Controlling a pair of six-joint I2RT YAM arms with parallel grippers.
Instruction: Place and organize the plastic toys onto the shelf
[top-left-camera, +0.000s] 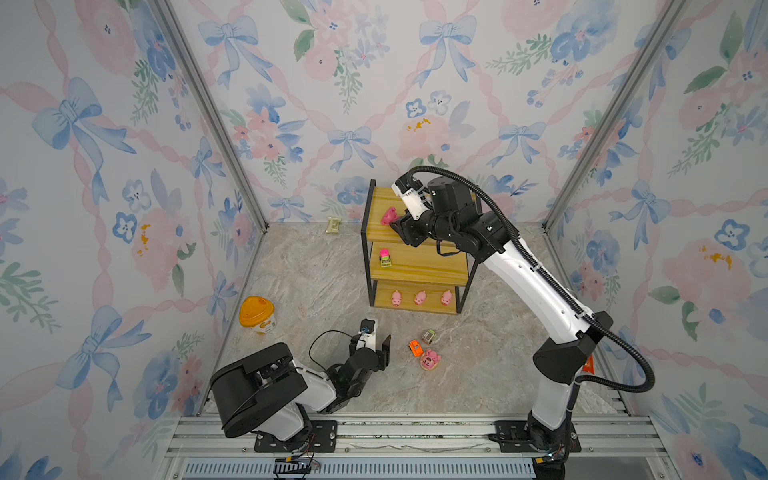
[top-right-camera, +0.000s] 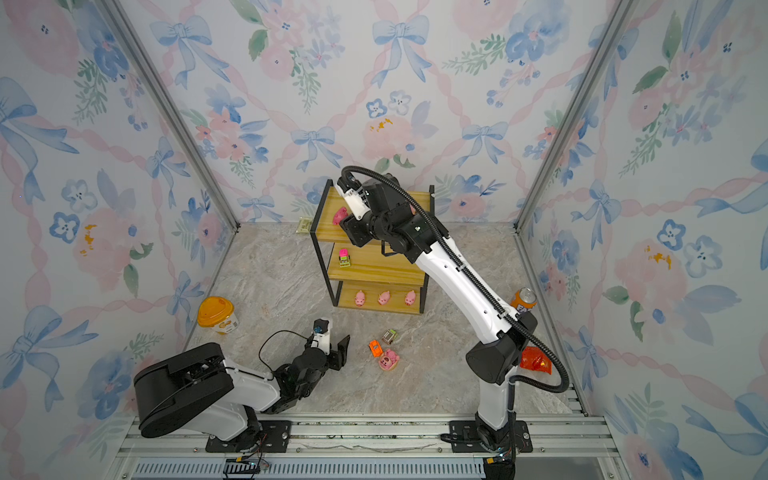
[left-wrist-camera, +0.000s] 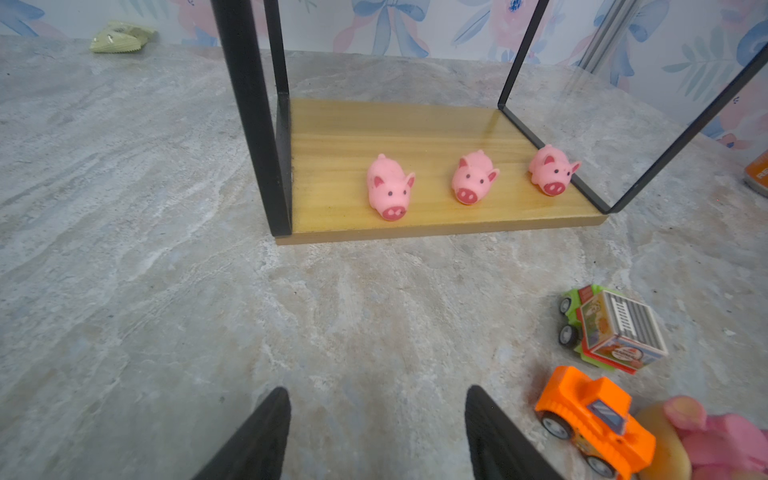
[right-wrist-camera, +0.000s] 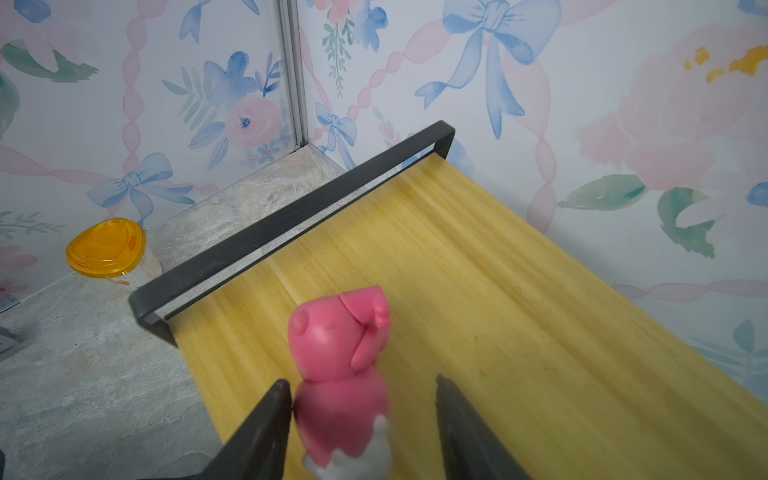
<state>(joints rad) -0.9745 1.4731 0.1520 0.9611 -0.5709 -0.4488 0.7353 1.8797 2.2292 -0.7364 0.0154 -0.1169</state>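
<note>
The shelf (top-left-camera: 415, 268) (top-right-camera: 374, 272) stands at the back of the marble table. On its top board (right-wrist-camera: 478, 291) lies a pink figurine (top-left-camera: 389, 216) (right-wrist-camera: 338, 345). My right gripper (top-left-camera: 397, 226) (right-wrist-camera: 359, 384) is open around it: one finger touches it, the other stands apart. A pink-green car (top-left-camera: 385, 257) sits on the middle board. Three pink pigs (top-left-camera: 420, 297) (left-wrist-camera: 473, 183) line the bottom board. On the table lie an orange car (top-left-camera: 414, 347) (left-wrist-camera: 594, 419), a grey-green car (top-left-camera: 428, 336) (left-wrist-camera: 615, 328) and a pink figurine (top-left-camera: 430, 359) (left-wrist-camera: 723, 440). My left gripper (top-left-camera: 378, 338) (left-wrist-camera: 376, 399) is open and holds nothing, left of them.
An orange-lidded tub (top-left-camera: 257, 316) (right-wrist-camera: 106, 249) stands at the left wall. A soda can (top-right-camera: 524, 299) and an orange packet (top-right-camera: 536, 361) sit behind my right arm. A pale wrapper (top-left-camera: 333, 225) (left-wrist-camera: 120, 37) lies by the back wall.
</note>
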